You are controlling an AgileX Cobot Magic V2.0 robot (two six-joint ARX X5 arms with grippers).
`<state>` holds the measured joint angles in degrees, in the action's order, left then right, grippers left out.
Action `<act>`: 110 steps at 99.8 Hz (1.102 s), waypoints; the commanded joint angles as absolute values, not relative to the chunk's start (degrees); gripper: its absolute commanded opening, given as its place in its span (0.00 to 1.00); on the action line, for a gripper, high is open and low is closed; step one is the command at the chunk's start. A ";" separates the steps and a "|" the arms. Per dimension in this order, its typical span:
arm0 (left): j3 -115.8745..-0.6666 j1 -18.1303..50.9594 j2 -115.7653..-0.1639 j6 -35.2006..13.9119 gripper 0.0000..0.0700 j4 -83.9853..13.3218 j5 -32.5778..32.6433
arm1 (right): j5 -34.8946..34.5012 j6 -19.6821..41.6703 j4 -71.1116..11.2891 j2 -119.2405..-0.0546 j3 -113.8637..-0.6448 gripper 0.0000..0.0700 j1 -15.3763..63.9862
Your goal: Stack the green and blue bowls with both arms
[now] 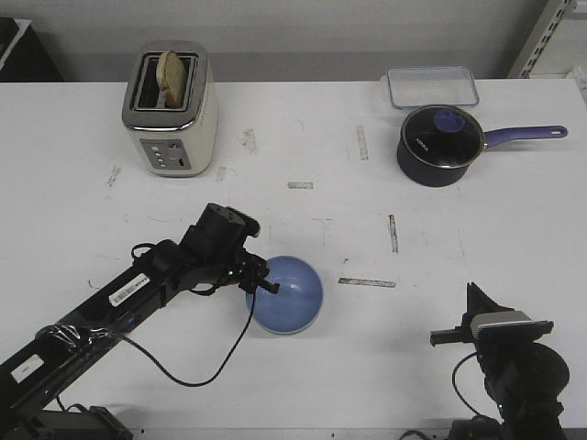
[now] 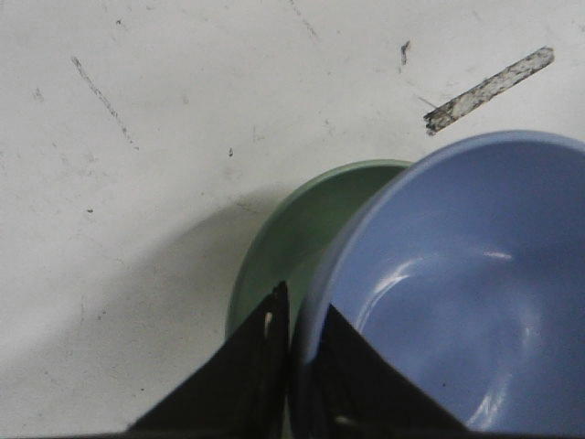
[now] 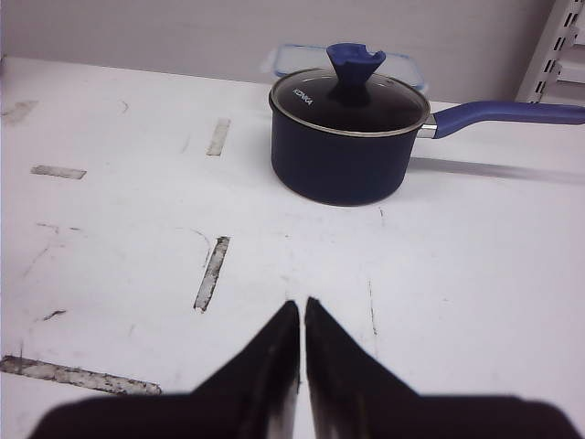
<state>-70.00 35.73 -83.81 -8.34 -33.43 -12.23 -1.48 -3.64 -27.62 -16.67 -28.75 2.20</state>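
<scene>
Robot test lab dressed as a kitchen, not a real one: a bare white bench scuffed and marked with worn tape strips, against a plain grey wall. Kitchen props sit along the far edge: toaster with bread toward the far left corner, lidded saucepan and clear plastic container toward the far right. Metal shelving upright beyond the far right corner.

Green bowl mostly under blue bowl

Even bright overhead light. White table slightly washed out. Soft shadow left of green bowl; glare spots inside blue bowl. Gripper tips blurred close-up.
</scene>
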 commanded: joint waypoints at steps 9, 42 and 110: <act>-70.85 36.40 -84.99 -8.69 0.00 -32.97 -12.53 | -1.50 -3.84 -27.11 -16.99 -28.84 0.00 2.31; -70.87 36.40 -84.99 -8.69 0.62 -32.88 -12.75 | -1.50 -3.86 -27.09 -16.99 -28.84 0.00 2.28; -75.37 31.09 -69.93 2.68 0.00 -33.34 2.04 | -1.48 -3.86 -27.03 -16.99 -28.84 0.00 2.28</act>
